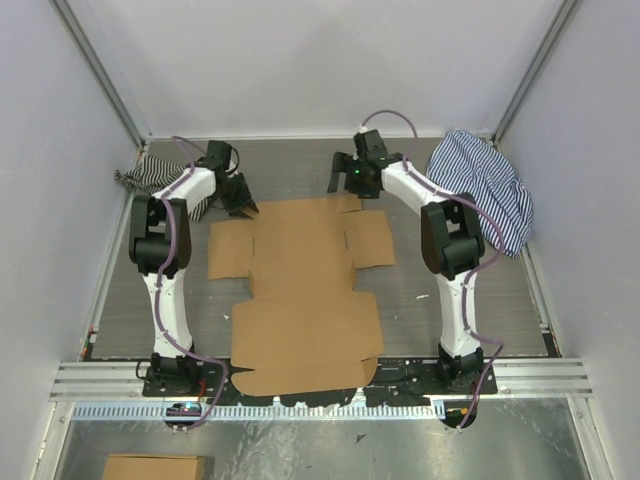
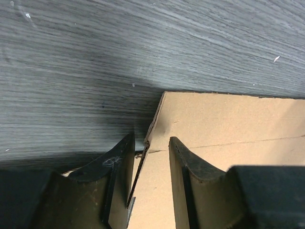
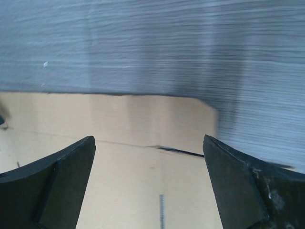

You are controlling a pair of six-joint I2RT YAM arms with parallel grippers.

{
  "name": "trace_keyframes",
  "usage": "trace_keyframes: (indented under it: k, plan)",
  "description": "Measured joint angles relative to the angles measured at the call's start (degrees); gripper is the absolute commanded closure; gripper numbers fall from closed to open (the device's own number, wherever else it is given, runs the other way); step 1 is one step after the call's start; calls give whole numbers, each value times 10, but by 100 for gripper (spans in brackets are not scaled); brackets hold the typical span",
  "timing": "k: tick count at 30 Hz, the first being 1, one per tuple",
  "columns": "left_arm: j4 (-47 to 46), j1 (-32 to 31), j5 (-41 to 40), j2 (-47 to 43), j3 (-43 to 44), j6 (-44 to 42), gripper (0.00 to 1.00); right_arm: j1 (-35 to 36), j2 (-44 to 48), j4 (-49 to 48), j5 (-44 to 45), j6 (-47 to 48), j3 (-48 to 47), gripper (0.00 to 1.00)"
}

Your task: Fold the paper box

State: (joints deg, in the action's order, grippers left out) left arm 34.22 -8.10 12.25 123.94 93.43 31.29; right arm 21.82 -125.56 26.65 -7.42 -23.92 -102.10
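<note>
Opening the far-flap fold, I have the paper box (image 1: pixel 300 300) nearly flat on the table (image 1: pixel 420 300), my left hand (image 2: pixel 150 140) half open astride its far-left corner, my right hand (image 3: pixel 147 143) wide open and empty over its far edge; next, I reckon, pinch and lift.

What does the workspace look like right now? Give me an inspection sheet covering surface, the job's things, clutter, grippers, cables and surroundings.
Surface: grey wood-grain table, a few pale specks.
Job's things: paper box lies flat and unfolded between the arms.
Clutter: left striped cloth bunched at the far left corner; right striped cloth spread at the far right, beside the right arm.
Grippers: left gripper partly open, fingers astride the sheet's far left corner edge; right gripper wide open over the sheet's far edge, holding nothing.
Cables: purple cables run along both arms to their bases.
Surroundings: white walls on three sides; another cardboard piece below the near rail.
</note>
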Motion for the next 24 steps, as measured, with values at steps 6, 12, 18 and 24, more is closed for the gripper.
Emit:
trace_keyframes:
  k: [6, 12, 18, 24]
  plan:
    - [0, 0, -1, 0, 0, 0, 58, -47, 16, 6, 19, -9, 28, 0]
    - [9, 0, -1, -5, 0, -2, 58, -39, 14, 10, 9, -15, 29, 0]
    - [10, 0, 3, -14, 0, -2, 58, -32, 7, 4, -11, -16, 36, 0]
    - [11, 0, 3, -15, -1, -2, 58, -32, -12, 3, -8, -15, 35, 1]
